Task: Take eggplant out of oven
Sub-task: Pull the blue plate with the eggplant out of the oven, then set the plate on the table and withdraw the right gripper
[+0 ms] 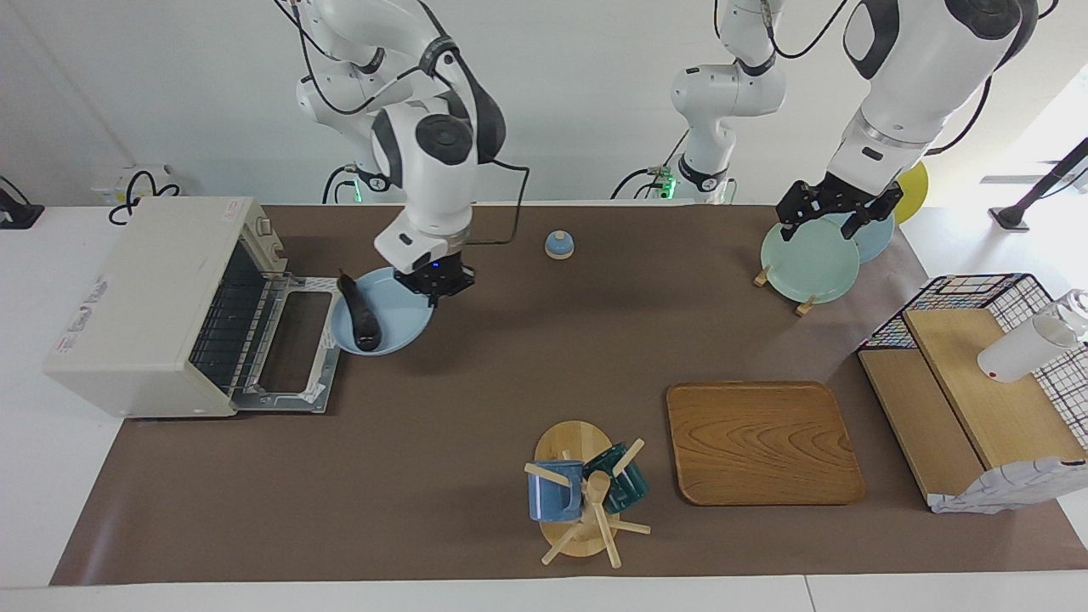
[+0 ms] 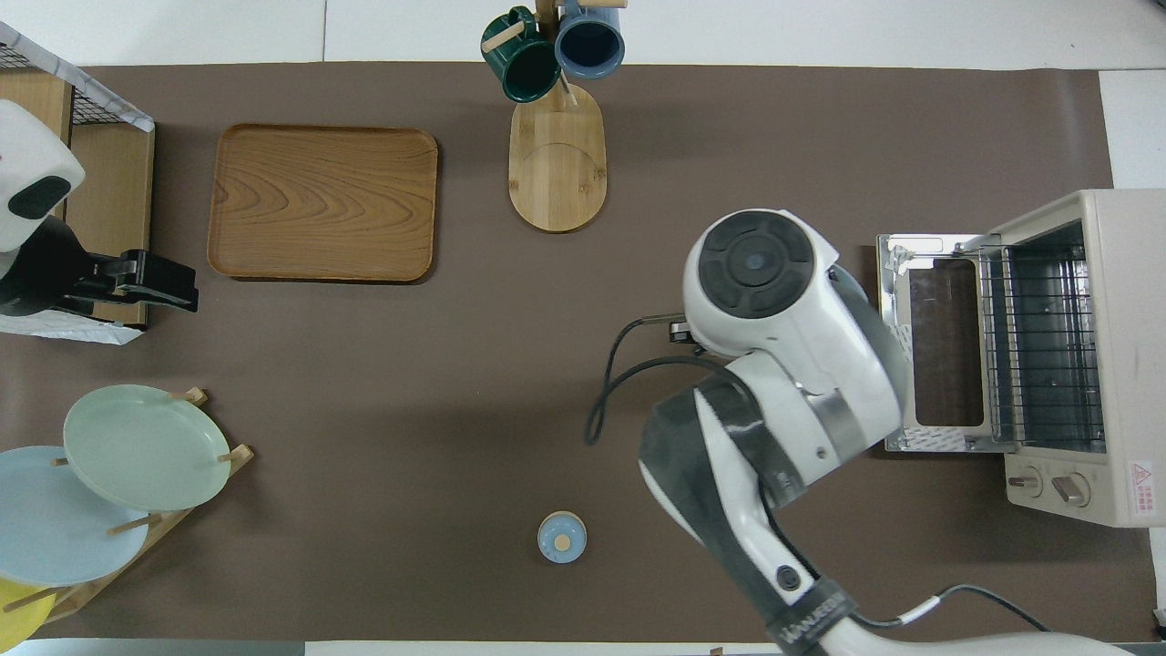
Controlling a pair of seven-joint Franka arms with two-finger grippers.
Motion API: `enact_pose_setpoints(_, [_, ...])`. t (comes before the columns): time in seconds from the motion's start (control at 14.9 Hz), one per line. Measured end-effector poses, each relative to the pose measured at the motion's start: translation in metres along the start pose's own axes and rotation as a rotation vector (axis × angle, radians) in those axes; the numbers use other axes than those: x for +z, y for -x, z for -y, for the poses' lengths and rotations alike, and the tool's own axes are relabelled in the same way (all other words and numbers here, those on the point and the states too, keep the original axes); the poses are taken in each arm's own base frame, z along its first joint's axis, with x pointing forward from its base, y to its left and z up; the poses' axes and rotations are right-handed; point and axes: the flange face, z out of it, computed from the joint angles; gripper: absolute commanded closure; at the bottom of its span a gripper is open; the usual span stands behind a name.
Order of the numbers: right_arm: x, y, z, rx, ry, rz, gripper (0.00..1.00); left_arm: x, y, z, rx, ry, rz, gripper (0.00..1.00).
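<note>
Dark glossy eggplant on a blue plate beside the open-doored cream oven

1. The boxy cream-white toaster oven stands at the right arm's end of the table, with its glass door folded down flat.
2. The round light-blue plate is held in the air by the right arm just beside the open door, toward the table's middle.
3. The slim dark eggplant lies on this plate, outside the oven.
4. The rectangular wooden tray lies toward the left arm's end, farther from the robots.
5. The wooden mug stand is beside the tray.
</note>
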Motion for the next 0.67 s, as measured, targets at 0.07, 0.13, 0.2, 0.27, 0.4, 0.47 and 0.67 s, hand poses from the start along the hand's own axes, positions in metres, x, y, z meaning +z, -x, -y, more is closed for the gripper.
enact_pose_setpoints(0.07, [0.002,0.006,0.037,0.033,0.005,0.001,1.0,0.0,0.0,0.0,0.0,0.0,0.0,0.0])
enact_pose_setpoints(0.13, [0.006,0.011,0.074,0.072,0.014,-0.003,1.0,0.0,0.0,0.0,0.0,0.0,0.0,0.0])
enact_pose_setpoints(0.2, [0.013,0.017,0.11,0.105,0.021,-0.009,1.0,0.0,0.0,0.0,0.0,0.0,0.0,0.0])
enact_pose_setpoints(0.27, [0.023,0.021,0.137,0.127,0.027,-0.014,1.0,0.0,0.0,0.0,0.0,0.0,0.0,0.0])
enact_pose_setpoints(0.4, [0.038,0.021,0.166,0.137,0.02,-0.026,1.0,0.0,0.0,0.0,0.0,0.0,0.0,0.0])
enact_pose_setpoints(0.47, [0.039,0.019,0.174,0.134,-0.003,-0.038,1.0,0.0,0.0,0.0,0.0,0.0,0.0,0.0])
enact_pose_setpoints(0.67, [0.031,0.024,0.194,0.125,-0.099,-0.079,1.0,0.0,0.0,0.0,0.0,0.0,0.0,0.0])
